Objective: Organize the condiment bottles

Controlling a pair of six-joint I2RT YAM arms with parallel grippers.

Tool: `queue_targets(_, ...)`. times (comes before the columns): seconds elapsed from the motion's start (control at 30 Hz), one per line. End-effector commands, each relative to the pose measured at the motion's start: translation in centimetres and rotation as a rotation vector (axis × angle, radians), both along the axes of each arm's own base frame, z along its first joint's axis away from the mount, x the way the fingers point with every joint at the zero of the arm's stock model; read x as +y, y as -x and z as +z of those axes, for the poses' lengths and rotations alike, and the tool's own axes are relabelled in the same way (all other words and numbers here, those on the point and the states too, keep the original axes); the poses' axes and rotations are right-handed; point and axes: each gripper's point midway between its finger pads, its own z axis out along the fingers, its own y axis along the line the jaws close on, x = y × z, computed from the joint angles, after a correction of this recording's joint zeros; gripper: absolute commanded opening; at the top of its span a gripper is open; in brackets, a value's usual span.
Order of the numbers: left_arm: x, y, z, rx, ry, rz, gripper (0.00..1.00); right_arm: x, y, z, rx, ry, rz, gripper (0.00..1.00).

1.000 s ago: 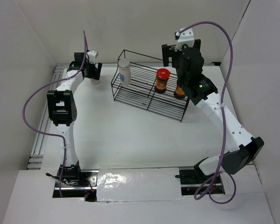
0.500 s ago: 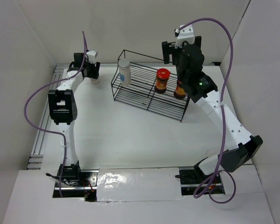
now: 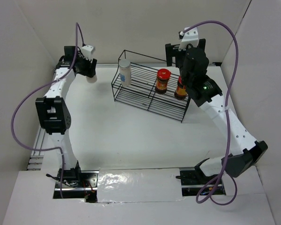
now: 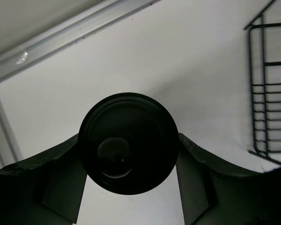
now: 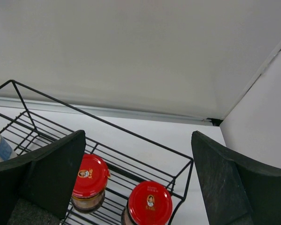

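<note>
Clamping the left tool (image 4: 129, 145) partly shut around the black-capped pale bottle (image 4: 126, 124), centred in its grip. Holding the right tool (image 5: 137, 159) wide open and empty, just above a red-lidded jar (image 5: 90, 178) and its twin (image 5: 149, 201) in the wire rack (image 3: 150, 97).

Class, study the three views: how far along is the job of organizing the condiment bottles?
Done: the white bottle and two red-lidded jars stand in the wire rack.
In hand: the left hand grips the black-capped bottle, outside the rack near the table's far left corner. The right hand hangs open above the jars.
Left: probably racking that last bottle.
</note>
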Motion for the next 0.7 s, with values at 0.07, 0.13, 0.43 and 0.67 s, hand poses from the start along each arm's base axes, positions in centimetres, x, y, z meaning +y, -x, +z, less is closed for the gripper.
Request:
queue_targets(0.07, -2.3, 6.4, 14.2, -0.208, 0.007, -0.158, 0.00, -2.4, 2.9, 2.3, -0.054, -0.071, -0.025, 1.00)
queue_targets(0.13, -3.2, 9.0, 16.4, -0.217, 0.032, -0.202, 0.00, -2.5, 3.1, 1.9, -0.038, -0.080, -0.020, 1.00)
queue_targets(0.43, -14.0, 24.8, 19.9, -0.145, 0.214, -0.780, 0.00, -3.3, 4.0, 0.5, 0.024, -0.103, -0.021, 1.00)
queue_targets(0.67, -20.6, 27.3, 21.3, -0.167, 0.215, -0.916, 0.00, -3.1, 4.9, -0.9, 0.054, -0.131, 0.003, 1.00)
